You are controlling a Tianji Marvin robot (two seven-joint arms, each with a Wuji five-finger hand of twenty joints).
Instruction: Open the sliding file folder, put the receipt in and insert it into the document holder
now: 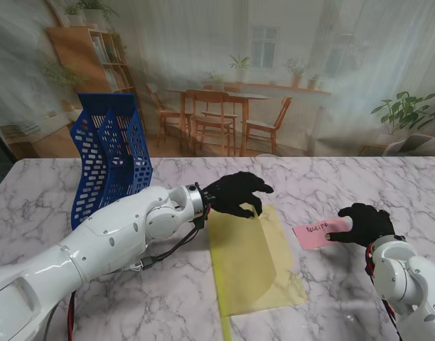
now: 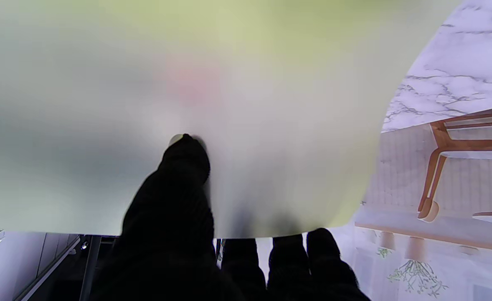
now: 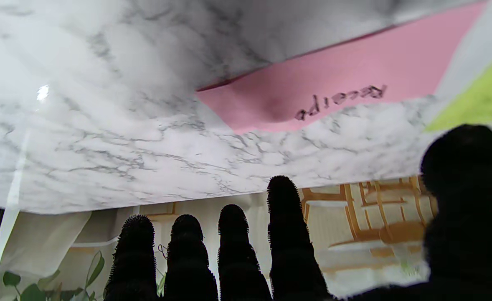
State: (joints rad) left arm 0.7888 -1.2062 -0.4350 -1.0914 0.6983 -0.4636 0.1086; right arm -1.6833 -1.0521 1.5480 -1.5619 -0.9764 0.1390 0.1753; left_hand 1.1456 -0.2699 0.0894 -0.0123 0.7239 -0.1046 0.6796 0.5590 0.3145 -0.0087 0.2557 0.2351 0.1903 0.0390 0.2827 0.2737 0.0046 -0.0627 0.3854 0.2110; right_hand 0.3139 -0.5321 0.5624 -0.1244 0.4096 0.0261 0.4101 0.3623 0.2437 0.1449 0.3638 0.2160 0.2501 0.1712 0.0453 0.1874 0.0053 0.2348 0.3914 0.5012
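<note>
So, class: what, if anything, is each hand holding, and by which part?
The left hand touches the yellow folder's top sheet at its far edge, lifting it. The right hand hovers over the pink receipt's right end; it holds nothing.

Left hand (image 1: 235,193) on lifted yellow folder (image 1: 249,259) flap — right hand (image 1: 364,222) above pink receipt (image 1: 317,234).

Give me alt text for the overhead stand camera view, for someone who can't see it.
The robot's left hand lifts the far edge of a translucent yellow folder on a marble table. The right hand hovers over a pink receipt to the folder's right, and a blue mesh document holder stands at the far left.
</note>
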